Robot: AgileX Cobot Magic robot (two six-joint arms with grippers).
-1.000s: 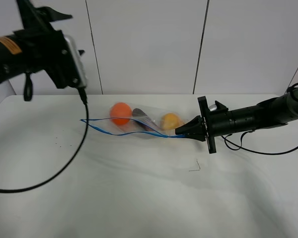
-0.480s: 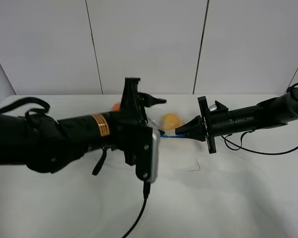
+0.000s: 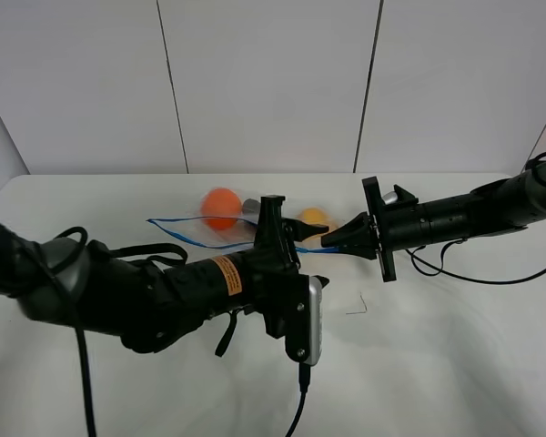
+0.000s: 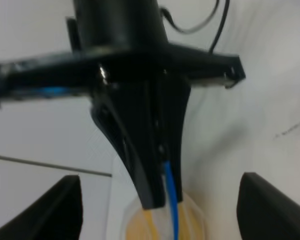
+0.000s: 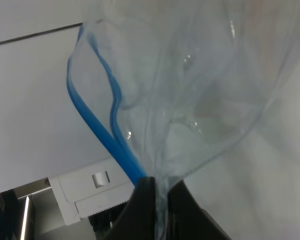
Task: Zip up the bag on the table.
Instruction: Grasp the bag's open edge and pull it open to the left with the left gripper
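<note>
Right wrist: right tool (image 5: pixel 159 190) pinches bag (image 5: pixel 200 90) by blue edge.

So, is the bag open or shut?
Open: the two blue strips of the bag run apart, joining only at the right claw.

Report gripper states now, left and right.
Left gripper: open, holding nothing.
Right gripper: shut on the bag, at the end of its blue zipper strip.
</note>
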